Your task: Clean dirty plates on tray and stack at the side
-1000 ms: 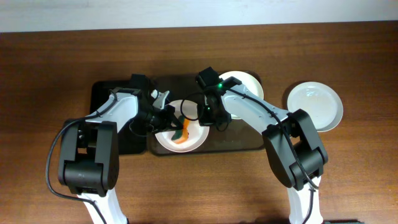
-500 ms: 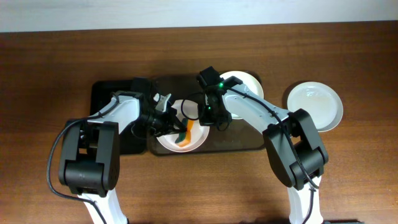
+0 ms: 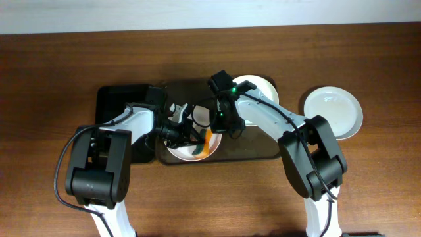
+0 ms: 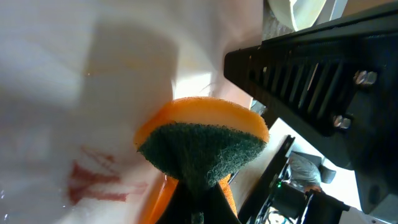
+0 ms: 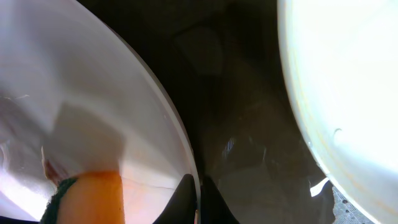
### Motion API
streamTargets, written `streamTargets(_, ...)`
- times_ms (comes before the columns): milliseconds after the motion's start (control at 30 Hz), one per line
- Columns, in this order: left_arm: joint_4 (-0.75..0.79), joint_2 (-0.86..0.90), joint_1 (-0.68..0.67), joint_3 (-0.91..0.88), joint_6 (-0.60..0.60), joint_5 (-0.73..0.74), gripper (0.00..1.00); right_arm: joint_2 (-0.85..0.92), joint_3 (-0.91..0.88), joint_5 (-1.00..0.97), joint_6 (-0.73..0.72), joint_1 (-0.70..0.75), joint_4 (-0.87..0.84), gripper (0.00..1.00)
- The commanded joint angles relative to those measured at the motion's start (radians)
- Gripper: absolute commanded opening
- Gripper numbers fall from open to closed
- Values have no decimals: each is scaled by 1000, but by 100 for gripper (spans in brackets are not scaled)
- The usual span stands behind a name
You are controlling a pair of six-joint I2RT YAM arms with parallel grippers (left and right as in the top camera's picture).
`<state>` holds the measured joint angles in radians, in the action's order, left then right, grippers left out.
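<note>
A white plate (image 3: 187, 150) lies on the left part of the dark brown tray (image 3: 253, 150), and red-brown smears (image 4: 93, 180) show on it in the left wrist view. My left gripper (image 3: 195, 137) is shut on an orange sponge with a green scouring face (image 4: 202, 146), pressed on that plate. My right gripper (image 3: 220, 125) is shut on the plate's right rim (image 5: 186, 168), pinched between its fingers. A second plate (image 3: 260, 89) sits at the tray's far right corner. A third plate (image 3: 332, 112) rests on the table, right of the tray.
A smaller black tray (image 3: 118, 108) lies just left of the brown tray, under my left arm. The left arm reaches over the brown tray's left part and the right arm over its middle, with the right arm's dark link (image 4: 311, 74) close above the sponge. Bare wooden table (image 3: 217, 197) surrounds everything.
My left gripper has slid the sponge rightward across the plate, towards the rim that the right gripper holds. The right arm and the plates have stayed put.
</note>
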<state>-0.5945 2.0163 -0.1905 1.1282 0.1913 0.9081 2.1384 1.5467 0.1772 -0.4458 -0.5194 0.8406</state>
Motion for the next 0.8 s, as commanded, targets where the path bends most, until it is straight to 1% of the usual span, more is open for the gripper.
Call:
streamTargets(0,14,5,0,-21,38,14,0,11,-3,-31,-5,10,9,4)
streamTargets(100,15,5,0,-21,98,-96,0,11,-3,-31,-5,10,9,4)
streamTargets(233,36,5,0,-21,113,-160,0,11,-3,-31,-5,10,9,4)
streamTargets(267,38,5,0,-21,124,-199,0,11,-3,-31,-5,10,9,4)
streamTargets(300,37,5,2,-21,158,-297,0,11,-3,-31,-5,10,10,4)
streamTargets(433,38,5,32,-21,160,-408,0,11,-3,-31,-5,10,10,4)
streamTargets(567,38,3,107,-18,139,-415,0,11,-3,-31,-5,10,13,4)
streamTargets(667,36,-4,140,-12,92,-415,0,11,-3,-31,-5,10,13,4)
streamTargets(767,37,-23,150,-8,12,-371,0,11,-3,-31,-5,10,13,4)
